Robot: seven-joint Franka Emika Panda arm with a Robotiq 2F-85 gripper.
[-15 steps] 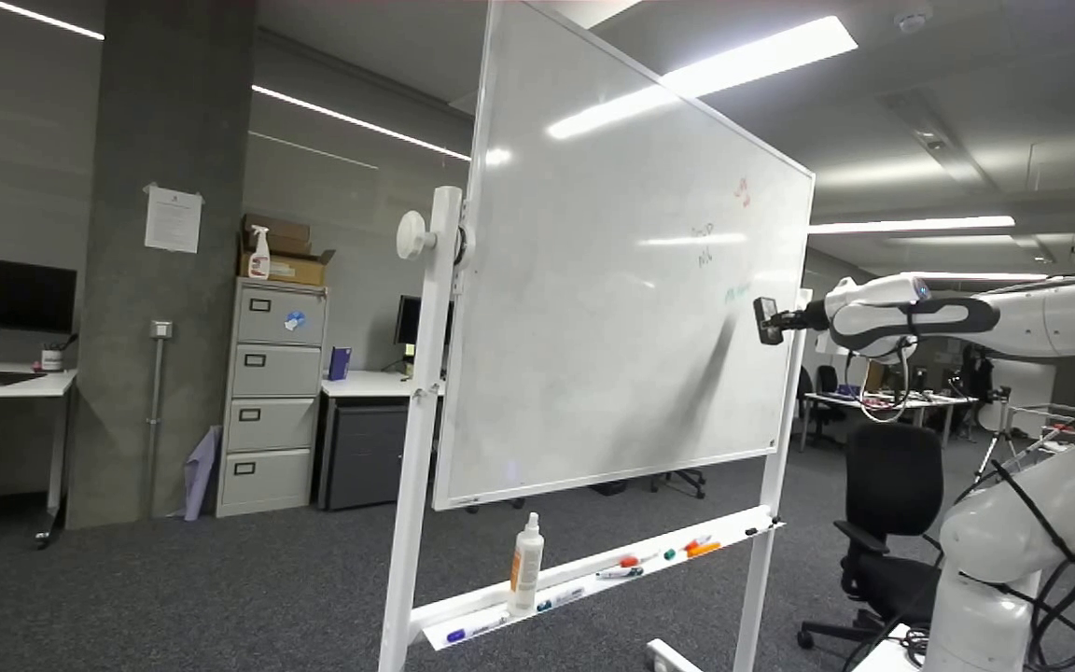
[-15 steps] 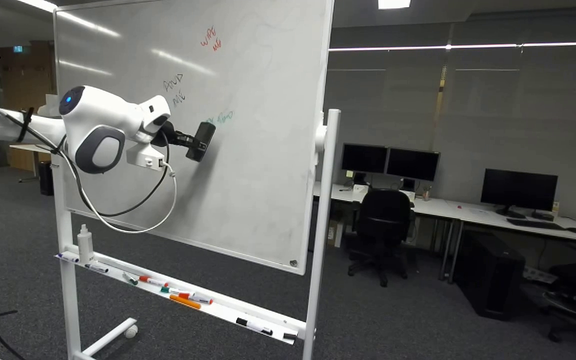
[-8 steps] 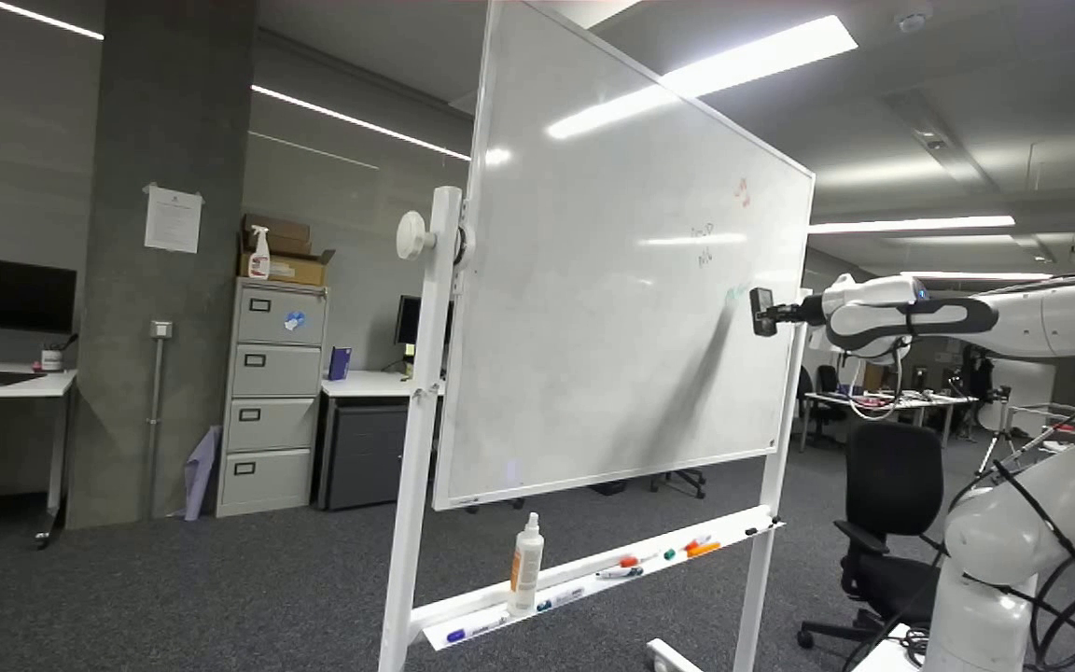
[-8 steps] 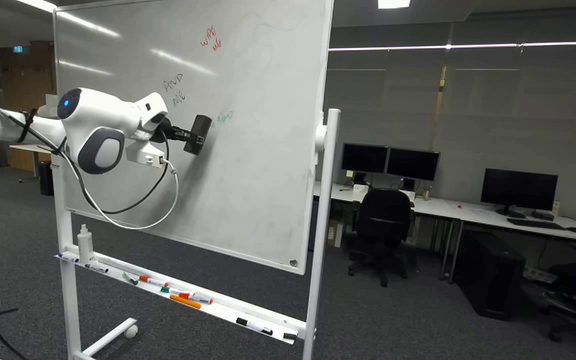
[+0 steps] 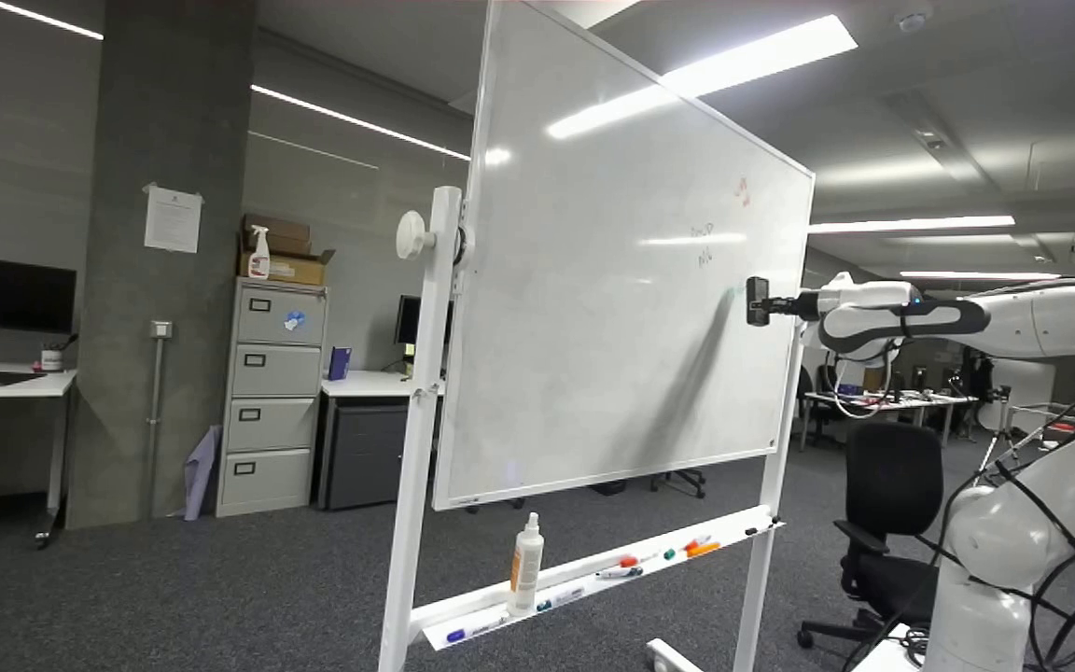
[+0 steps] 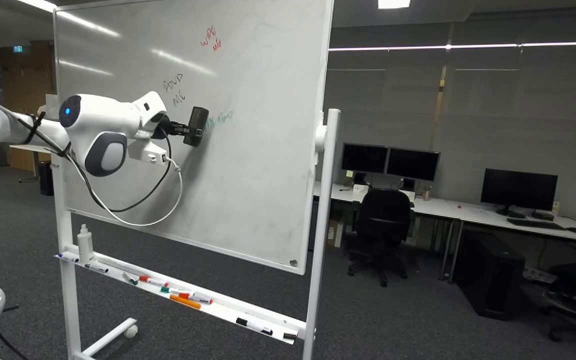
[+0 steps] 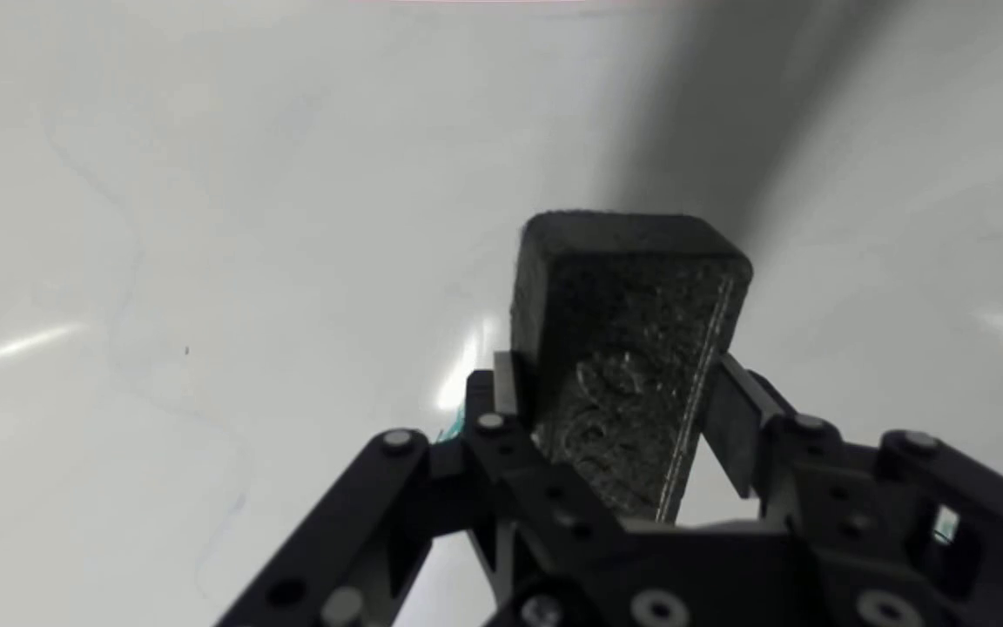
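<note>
A black block-shaped eraser [image 7: 641,331] is clamped between the fingers of my gripper [image 7: 619,376], which is shut on its two long sides. In both exterior views the eraser [image 5: 757,301] [image 6: 198,122] stands nearly upright in front of the whiteboard [image 5: 584,345] [image 6: 263,200]. Whether its face touches the board I cannot tell. Green writing [image 6: 224,117] lies just beside the eraser in an exterior view, its left end close to the block. Higher up are black writing [image 6: 173,82] and red writing [image 6: 209,37]. In the wrist view a bit of green ink [image 7: 454,425] peeks out by the left finger.
Below the board runs a white ledge [image 6: 228,312] with several markers, an orange pen [image 6: 185,301] and a spray bottle [image 5: 526,565]. White posts [image 5: 421,420] hold the board at its sides. A black office chair [image 5: 892,495] stands near the arm's base.
The gripper and eraser have moved up along the board, and the eraser has turned more upright. The grip has stayed the same. The writing looks unchanged apart from what the eraser covers.
</note>
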